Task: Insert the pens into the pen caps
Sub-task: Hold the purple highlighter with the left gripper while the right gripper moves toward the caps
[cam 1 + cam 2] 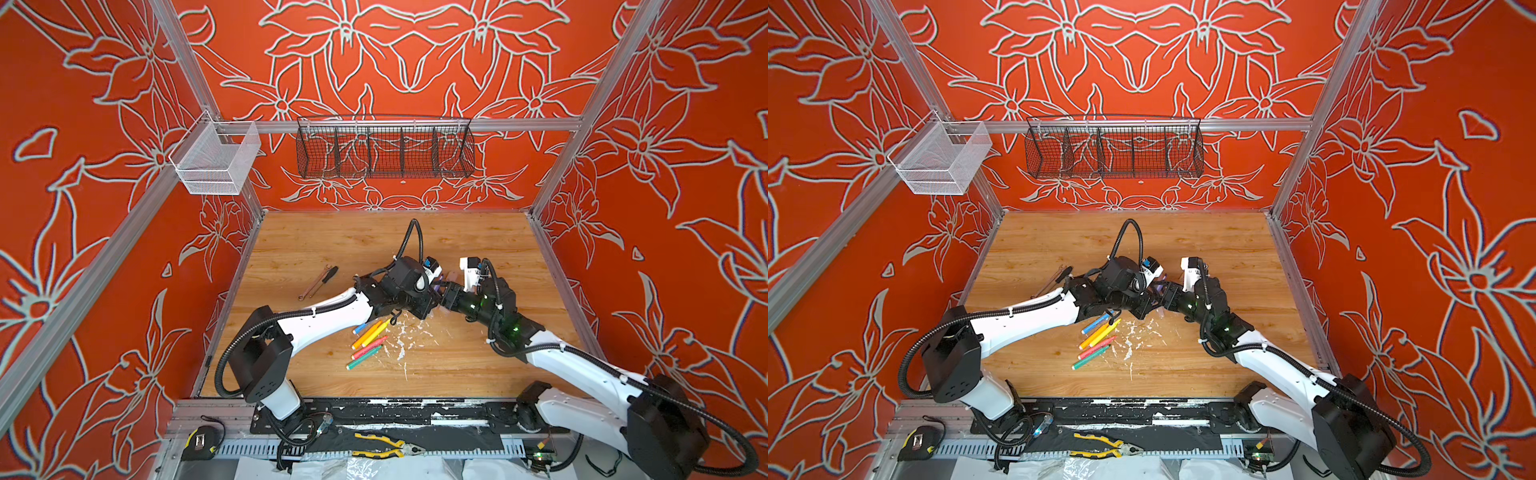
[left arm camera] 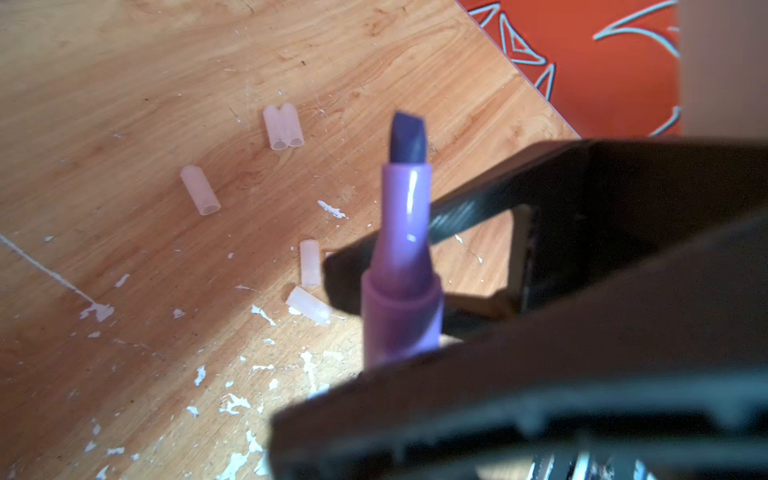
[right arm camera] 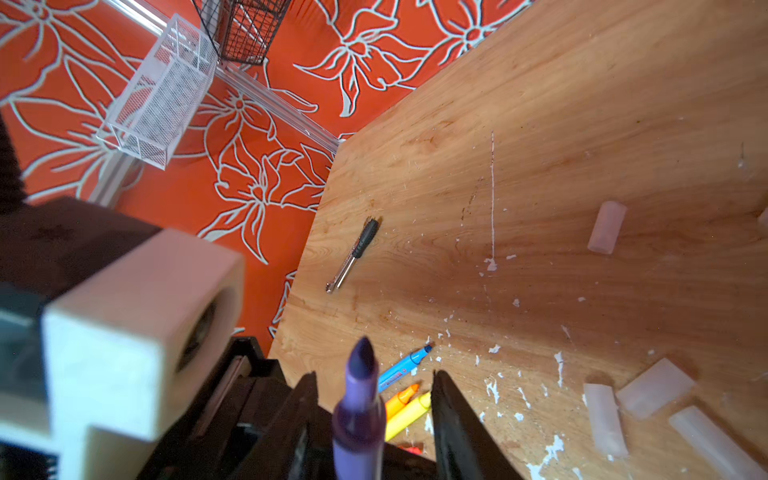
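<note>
Progress: nothing capped yet. Five pens (blue, orange, yellow, pink-red, green) lie bare-tipped in a loose fan on the table, lower middle of both top views, just below the two wrists. The sixth, the purple pen, is up off the wood, at mid-frame in both top views where the grippers meet. Its chisel tip is uncovered.

Caps: all loose and empty in the left wrist view. A pair of caps lies side by side upper centre, a single cap to their lower left, and two more caps sit beside the finger. Five counted; a sixth shows in the right wrist view.

Left gripper: clenched on the purple pen's barrel, tip pointing away from the wrist.

Right gripper: jaws apart, one either side of the pen, a gap showing on both sides. Holds nothing.

Judgement: all six insertions remain. A cap must be fetched first.
</note>
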`<state>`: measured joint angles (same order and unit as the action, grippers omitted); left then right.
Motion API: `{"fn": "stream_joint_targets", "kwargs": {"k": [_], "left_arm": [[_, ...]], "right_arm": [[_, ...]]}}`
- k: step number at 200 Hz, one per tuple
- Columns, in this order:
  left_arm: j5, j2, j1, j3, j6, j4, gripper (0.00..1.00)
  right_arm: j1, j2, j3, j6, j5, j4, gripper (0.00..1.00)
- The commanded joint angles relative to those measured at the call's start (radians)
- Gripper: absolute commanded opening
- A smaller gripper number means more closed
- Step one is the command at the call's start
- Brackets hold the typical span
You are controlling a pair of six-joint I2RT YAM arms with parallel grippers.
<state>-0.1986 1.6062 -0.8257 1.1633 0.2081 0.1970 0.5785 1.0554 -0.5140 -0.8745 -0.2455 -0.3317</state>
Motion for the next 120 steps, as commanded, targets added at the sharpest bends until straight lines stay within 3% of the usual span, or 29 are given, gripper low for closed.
{"fn": "stream_joint_targets", "kwargs": {"k": [1, 31, 66, 91, 107, 120], "left_arm": [[0.096, -0.046, 0.003, -0.04, 0.021, -0.066, 0.0], [0.19, -0.145, 0.058, -0.15, 0.082, -0.143, 0.0], [0.188, -0.28, 0.167, -0.3, 0.176, -0.263, 0.0], [0.187, -0.378, 0.168, -0.334, 0.135, -0.256, 0.0], [0.276, -0.436, 0.168, -0.365, 0.175, -0.251, 0.0], [0.335, -0.445, 0.168, -0.34, 0.181, -0.198, 0.0]], "right_arm": [[0.015, -0.043, -0.058, 0.059, 0.101, 0.164, 0.64], [0.014, -0.084, -0.137, 0.132, 0.302, 0.399, 0.69], [0.014, -0.023, -0.241, 0.144, 0.471, 0.605, 0.62], [0.014, 0.09, -0.332, 0.194, 0.457, 0.702, 0.59], [0.014, 0.181, -0.394, 0.245, 0.446, 0.774, 0.58], [0.014, 0.266, -0.453, 0.274, 0.433, 0.849, 0.52]]}}
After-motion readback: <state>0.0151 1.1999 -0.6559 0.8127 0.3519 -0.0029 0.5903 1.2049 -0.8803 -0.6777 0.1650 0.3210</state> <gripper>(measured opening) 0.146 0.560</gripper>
